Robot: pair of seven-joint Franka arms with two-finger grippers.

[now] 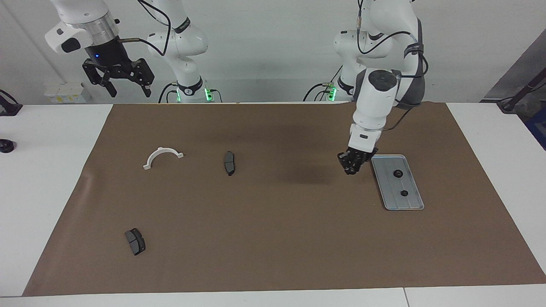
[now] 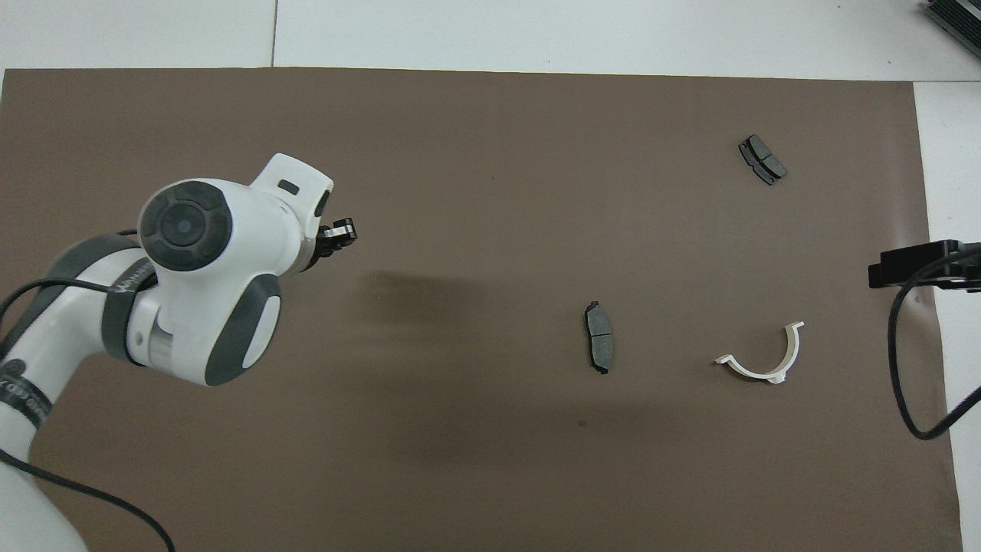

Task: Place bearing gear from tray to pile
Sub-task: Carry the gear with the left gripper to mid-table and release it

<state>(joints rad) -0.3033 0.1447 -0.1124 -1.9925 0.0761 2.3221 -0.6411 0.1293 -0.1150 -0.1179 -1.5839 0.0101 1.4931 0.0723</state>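
Left gripper [image 1: 352, 167] hung over bare brown mat [image 1: 264, 238], right of centre in the facing frame; I could not tell whether its jaws were together or clamped on a gear; the tray [image 1: 410, 204] lay just to its right on the worktop, long axis running top to bottom, two gears [image 1: 398, 173] on it; I saw no pile anywhere; left arm nearer; right gripper [image 1: 117, 81] waited upper left, jaws apart; no writing legible.
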